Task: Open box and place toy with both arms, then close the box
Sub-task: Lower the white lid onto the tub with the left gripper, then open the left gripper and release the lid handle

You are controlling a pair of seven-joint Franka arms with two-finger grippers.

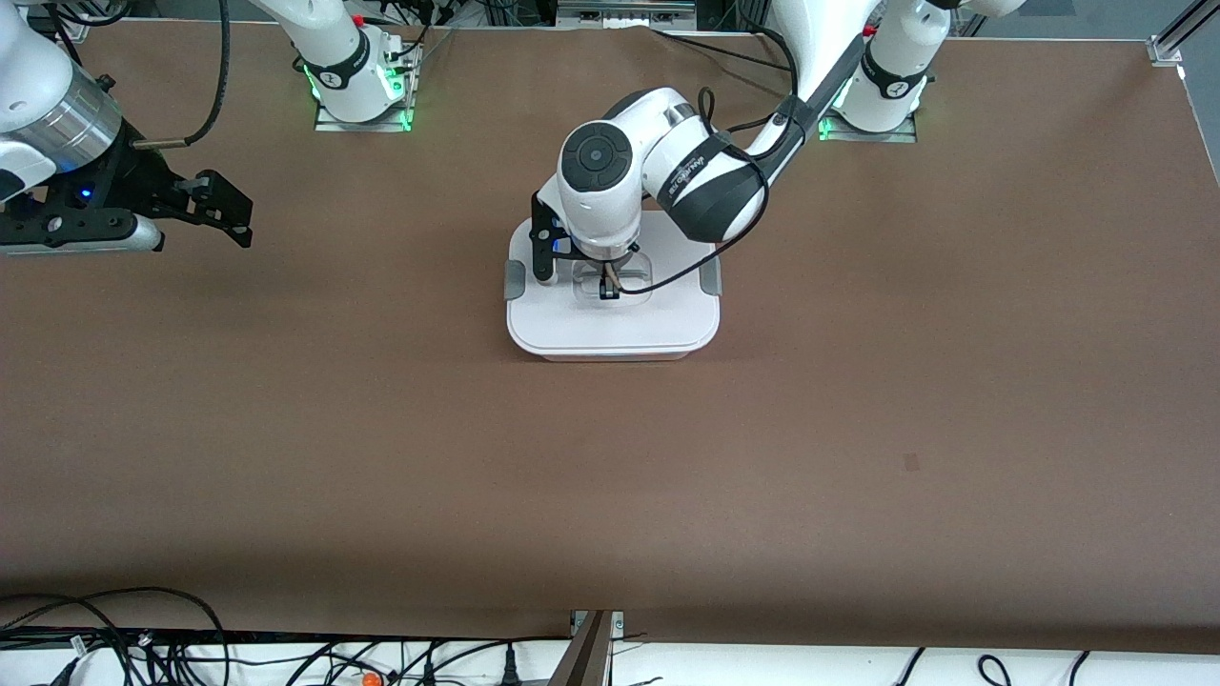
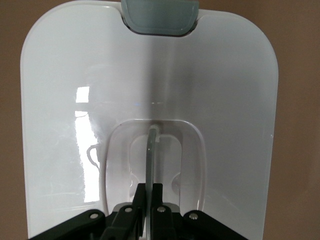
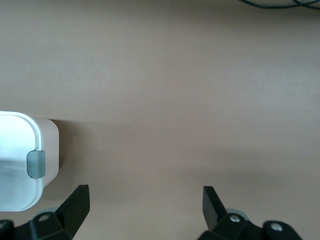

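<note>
The box [image 1: 613, 314] sits on the brown worktop [image 1: 858, 400] about midway between the 2 arms' ends, nearer the bases than the front camera. Its white lid [image 1: 610, 329] is on, and a grey clip [image 1: 514, 279] shows at each of 2 edges, one toward each arm's end of the worktop. In the left wrist view 1 clip [image 2: 160, 17] sits at the lid's [image 2: 65, 125] edge, folded down over the rim. The right wrist view shows a corner of the box [image 3: 50, 150] with its pinkish wall under the lid and another clip [image 3: 35, 164] at the rim.

The left arm reaches from its base down to the lid's middle. The left gripper [image 1: 608, 282] is in the clear recessed handle [image 1: 634, 284], and the left wrist view shows its jaws pinched tight on the thin upright bar of the handle [image 2: 151, 155]. The lid looks flat on the tub, though the arm hides part of it in the front view.

The right arm waits at its end of the worktop. The right gripper [image 1: 221, 210] hangs over bare worktop, well apart from the box, its jaws spread wide with nothing between them; in the right wrist view both fingers [image 3: 76, 202] frame plain brown surface [image 3: 175, 100].
</note>
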